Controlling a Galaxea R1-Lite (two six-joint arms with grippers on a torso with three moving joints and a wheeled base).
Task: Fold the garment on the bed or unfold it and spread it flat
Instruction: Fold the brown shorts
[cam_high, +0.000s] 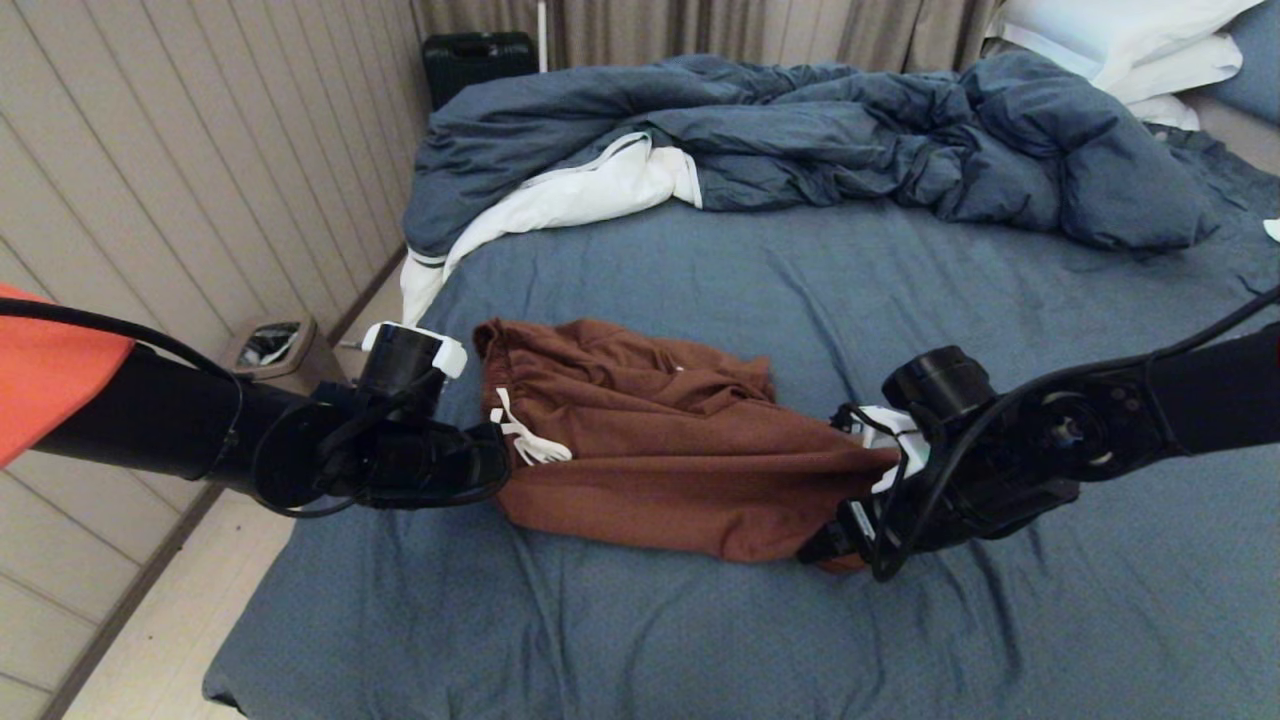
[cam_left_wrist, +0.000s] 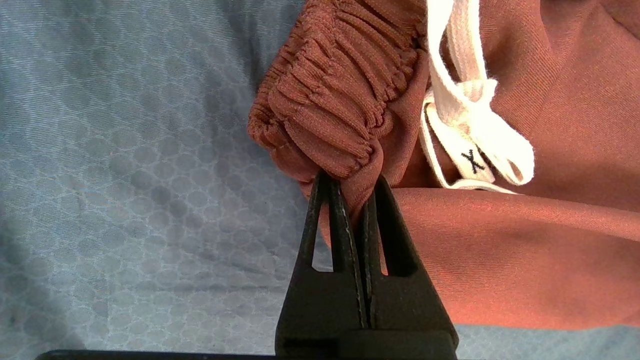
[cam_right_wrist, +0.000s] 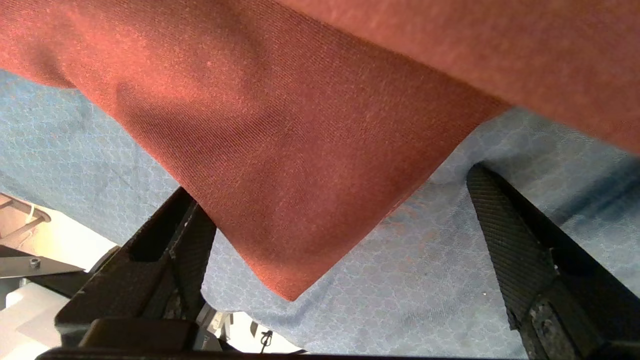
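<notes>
The rust-brown shorts (cam_high: 650, 450) lie bunched on the bed's slate-blue sheet (cam_high: 700, 620), between my two arms. My left gripper (cam_high: 500, 455) is at their left end, shut on the gathered elastic waistband (cam_left_wrist: 340, 100). The white drawstring (cam_left_wrist: 470, 125) dangles just beside that grip. My right gripper (cam_high: 835, 540) is at the shorts' right end, low over the sheet, and stands open. In the right wrist view a corner of a leg (cam_right_wrist: 300, 200) hangs between the spread fingers (cam_right_wrist: 505, 225) of that gripper (cam_right_wrist: 331, 181), lying against one and apart from the other. The black X mark on the drawstring is visible.
A rumpled blue duvet with white lining (cam_high: 800, 130) covers the far part of the bed, with white pillows (cam_high: 1130, 40) at the far right. The bed's left edge drops to the floor by a panelled wall, where a small bin (cam_high: 270, 345) and a black case (cam_high: 478, 60) stand.
</notes>
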